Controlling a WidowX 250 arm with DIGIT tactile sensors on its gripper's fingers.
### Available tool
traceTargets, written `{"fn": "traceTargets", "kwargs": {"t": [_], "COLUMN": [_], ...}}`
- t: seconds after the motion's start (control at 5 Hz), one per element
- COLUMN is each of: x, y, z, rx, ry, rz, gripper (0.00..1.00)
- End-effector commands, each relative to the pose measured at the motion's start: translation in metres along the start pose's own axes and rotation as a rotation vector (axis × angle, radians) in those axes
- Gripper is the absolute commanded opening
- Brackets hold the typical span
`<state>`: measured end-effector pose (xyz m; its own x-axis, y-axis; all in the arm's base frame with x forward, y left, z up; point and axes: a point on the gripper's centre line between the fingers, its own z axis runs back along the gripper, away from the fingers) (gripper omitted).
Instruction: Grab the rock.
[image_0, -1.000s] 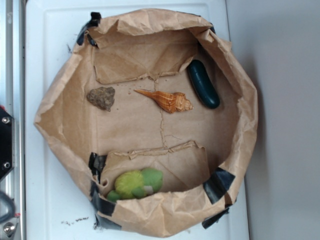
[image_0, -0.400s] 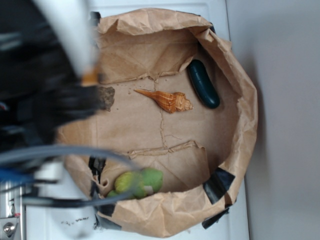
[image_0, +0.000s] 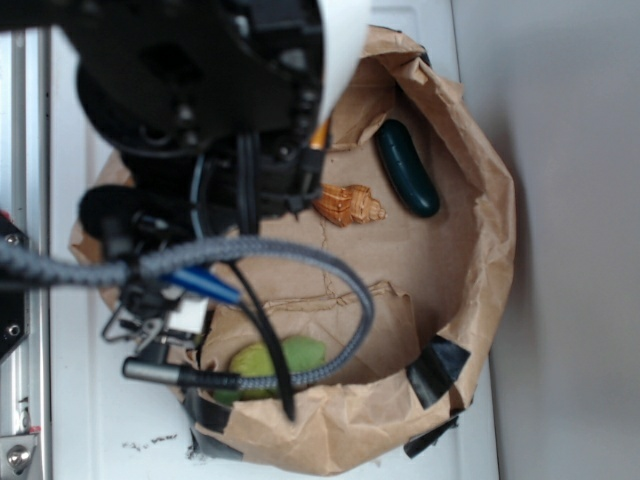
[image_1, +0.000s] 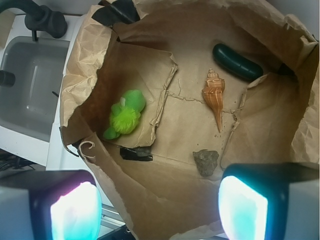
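The rock (image_1: 206, 162), a small lumpy grey-brown stone, lies on the brown paper floor of the bag-lined bin in the wrist view, just beyond my right fingertip. My gripper (image_1: 157, 210) hangs above the bin's near wall, open, with nothing between its glowing pads (image_1: 242, 207). In the exterior view the black arm (image_0: 200, 120) covers the bin's left half and hides the rock. An orange spiral seashell (image_1: 215, 97) lies beyond the rock; only its wide end (image_0: 350, 205) shows in the exterior view.
A dark green oblong object (image_1: 236, 62) rests by the far wall (image_0: 406, 168). A fuzzy green toy (image_1: 125, 116) sits on a paper flap. Crumpled paper walls (image_1: 80, 80) ring the bin. A grey sink (image_1: 27, 80) lies at left.
The arm has swung in from the left over the bin, now covering its left half and hiding the rock in the exterior view. The objects have not moved.
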<state>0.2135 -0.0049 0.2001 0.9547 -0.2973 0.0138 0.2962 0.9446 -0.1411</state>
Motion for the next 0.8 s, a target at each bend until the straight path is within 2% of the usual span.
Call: {"fn": "traceTargets", "kwargs": {"t": [0.0, 0.2, 0.4, 0.6], "x": [0.014, 0.016, 0.004, -0.007], "y": [0.027, 0.056, 0.064, 0.068], "z": [-0.034, -0.080, -0.110, -0.130], "rx": [0.091, 0.121, 0.117, 0.113], "ry": [0.047, 0.095, 0.065, 0.091], "rz": [-0.052, -0.040, -0.078, -0.119], "gripper": [1.00, 1.00, 1.00, 1.00]}}
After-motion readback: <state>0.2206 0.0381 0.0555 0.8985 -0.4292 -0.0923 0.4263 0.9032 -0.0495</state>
